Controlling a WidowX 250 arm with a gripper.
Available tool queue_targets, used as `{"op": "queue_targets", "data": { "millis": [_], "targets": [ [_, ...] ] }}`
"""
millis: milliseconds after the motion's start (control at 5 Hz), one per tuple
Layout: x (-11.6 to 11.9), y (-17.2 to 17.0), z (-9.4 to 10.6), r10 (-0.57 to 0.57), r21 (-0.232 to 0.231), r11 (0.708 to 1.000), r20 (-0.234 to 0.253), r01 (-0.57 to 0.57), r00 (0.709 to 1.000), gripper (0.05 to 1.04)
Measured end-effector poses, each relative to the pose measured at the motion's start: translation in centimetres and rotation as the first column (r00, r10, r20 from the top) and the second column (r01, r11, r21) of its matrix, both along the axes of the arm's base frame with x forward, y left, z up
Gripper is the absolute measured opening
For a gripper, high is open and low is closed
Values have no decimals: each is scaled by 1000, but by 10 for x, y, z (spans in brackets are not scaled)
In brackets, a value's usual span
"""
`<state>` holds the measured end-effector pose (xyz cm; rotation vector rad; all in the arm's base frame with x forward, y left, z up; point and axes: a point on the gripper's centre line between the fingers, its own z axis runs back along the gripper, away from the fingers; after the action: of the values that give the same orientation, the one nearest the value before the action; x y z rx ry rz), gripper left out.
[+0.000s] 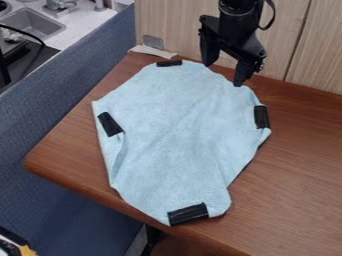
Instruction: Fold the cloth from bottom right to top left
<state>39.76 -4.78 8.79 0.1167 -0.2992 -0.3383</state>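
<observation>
One light blue cloth (177,135) lies spread mostly flat on the one wooden table (300,170), near its front edge, probably to leave a corner free for the fold, left side rumpled. Four black tape patches, at top (169,63), left (109,124), right (261,116) and bottom (189,214), likely mark grab spots. One black gripper (224,73) hangs at the far edge, two fingers wide apart, nothing between, presumably ready to grasp; can't tell if touching cloth.
</observation>
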Motion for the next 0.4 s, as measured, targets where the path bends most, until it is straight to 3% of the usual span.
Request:
{"op": "queue_targets", "data": {
  "millis": [400],
  "targets": [
    [-15, -5, -29, -5, 0, 1000, -53, 5, 999, 999]
  ]
}}
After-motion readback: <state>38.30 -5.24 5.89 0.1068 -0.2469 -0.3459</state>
